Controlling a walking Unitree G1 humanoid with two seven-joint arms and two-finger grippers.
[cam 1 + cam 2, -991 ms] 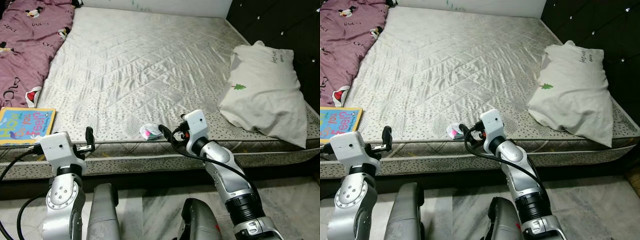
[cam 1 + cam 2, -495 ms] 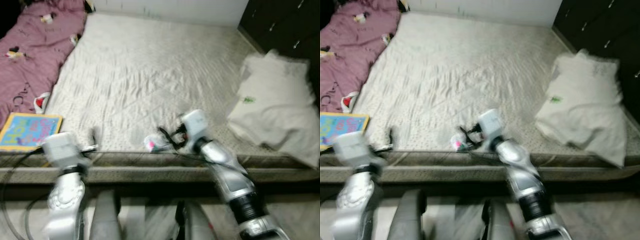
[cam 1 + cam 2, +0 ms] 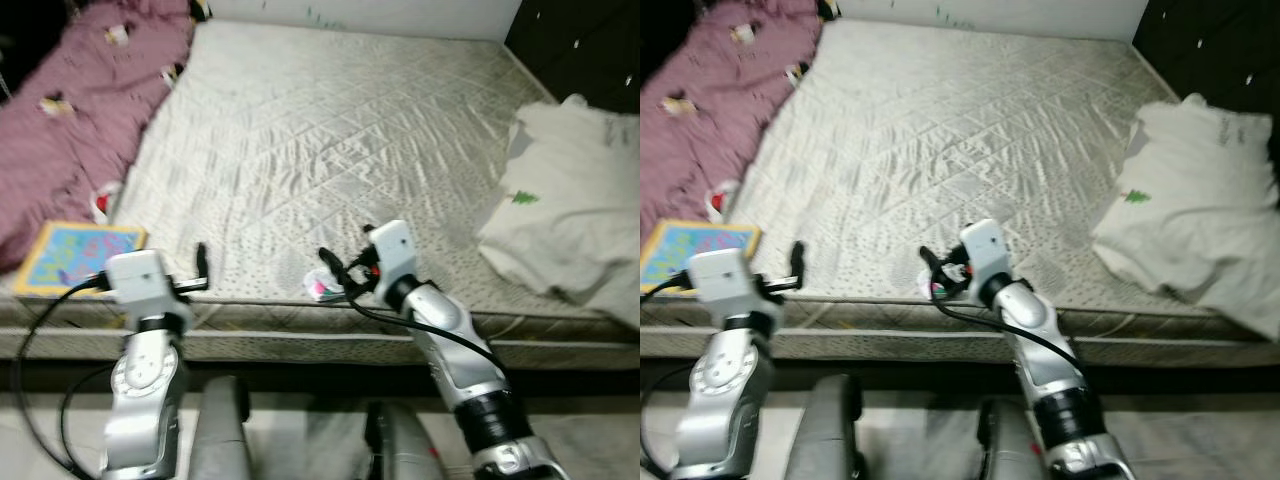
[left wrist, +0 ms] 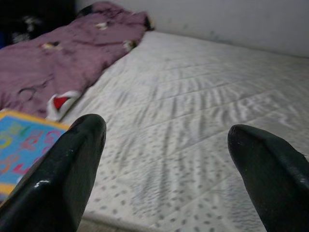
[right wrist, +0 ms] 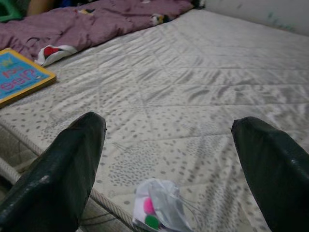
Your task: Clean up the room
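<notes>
At the near edge of the mattress (image 3: 330,150), the right gripper (image 3: 336,272) hangs with its fingers spread wide, just right of a small crumpled wrapper (image 3: 321,288) with pink and green bits showing through clear plastic. In the right wrist view the wrapper (image 5: 159,212) lies between and just ahead of the two fingers, on the mattress close to its piped edge. The left gripper (image 3: 202,265) is raised at the near edge further left, its fingers also spread and holding nothing.

The step in hand looks like picking this bit of litter off the bed. The next move would call for easing the right gripper forward and down so the fingers straddle the wrapper, then closing gently, since thin plastic may slip or slide off the edge.

Left along the near edge lies a colourful children's book (image 3: 76,255). Beyond it a purple blanket (image 3: 85,120) runs up the far left side. On the right sits a white pillow (image 3: 570,210)
</notes>
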